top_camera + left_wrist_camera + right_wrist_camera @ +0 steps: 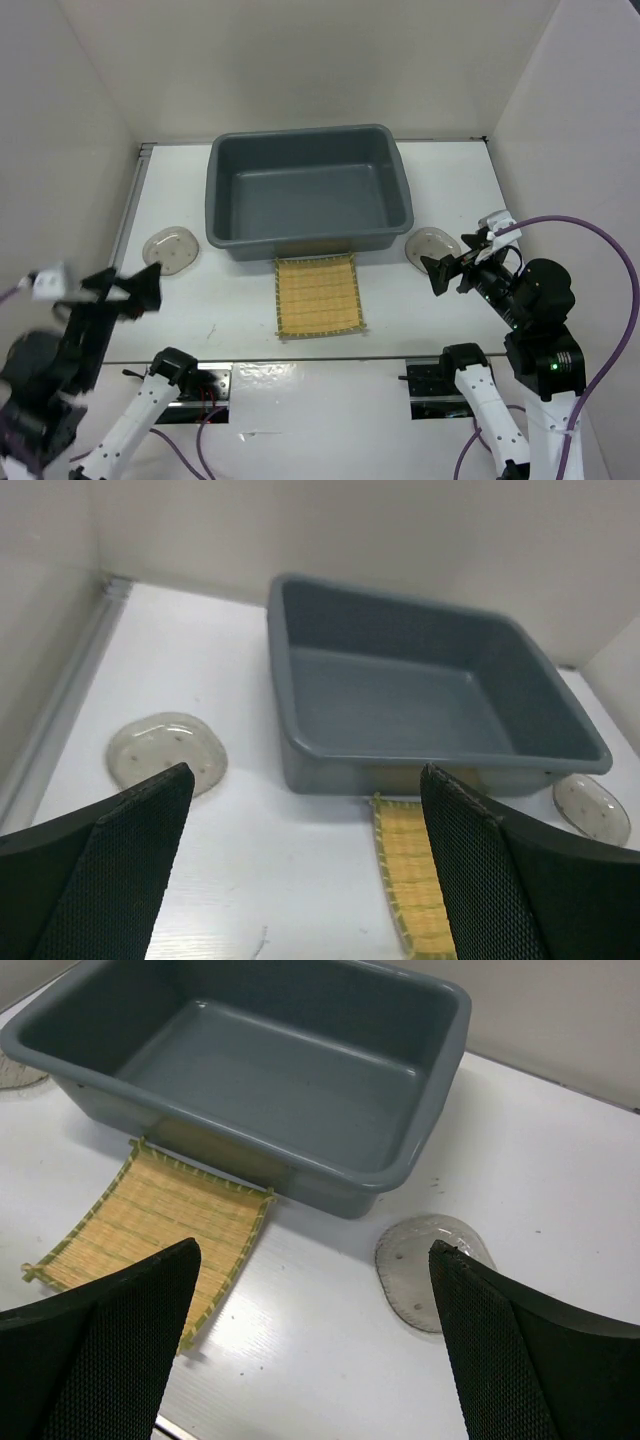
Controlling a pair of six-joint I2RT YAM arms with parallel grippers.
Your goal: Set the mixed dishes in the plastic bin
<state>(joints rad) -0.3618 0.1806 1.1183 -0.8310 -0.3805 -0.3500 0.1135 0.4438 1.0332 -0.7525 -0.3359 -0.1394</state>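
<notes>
**A:** Where are your hands?

**B:** My left gripper (pixel 143 290) hangs over the near-left part of the worktop (pixel 230 315). Its fingers are spread wide with nothing between them. My right gripper (pixel 436 276) is over by the right edge, just as wide apart and just as bare. Its fingertips point toward the middle of the worktop.

**A:** And the plastic bin?

**B:** The plastic bin (pixel 222 195) sits upright at the middle of the far edge, its long side facing me.

**A:** What about the dishes?

**B:** All that I can see are outside it, flat on the worktop. The yellow woven mat (pixel 318 297) lies just in front of the bin, in the middle, with its far edge up against the bin's near wall. The left glass saucer (pixel 172 248) is just beside the bin's near-left corner, close to the worktop's left edge. From my left wrist I see it past my left finger. The right glass saucer (pixel 432 245) is just beside the near-right corner, and my right fingertips hang next to it, on its near side.

**A:** Do the saucers touch the bin?

**B:** No, there is a gap at each.
</notes>
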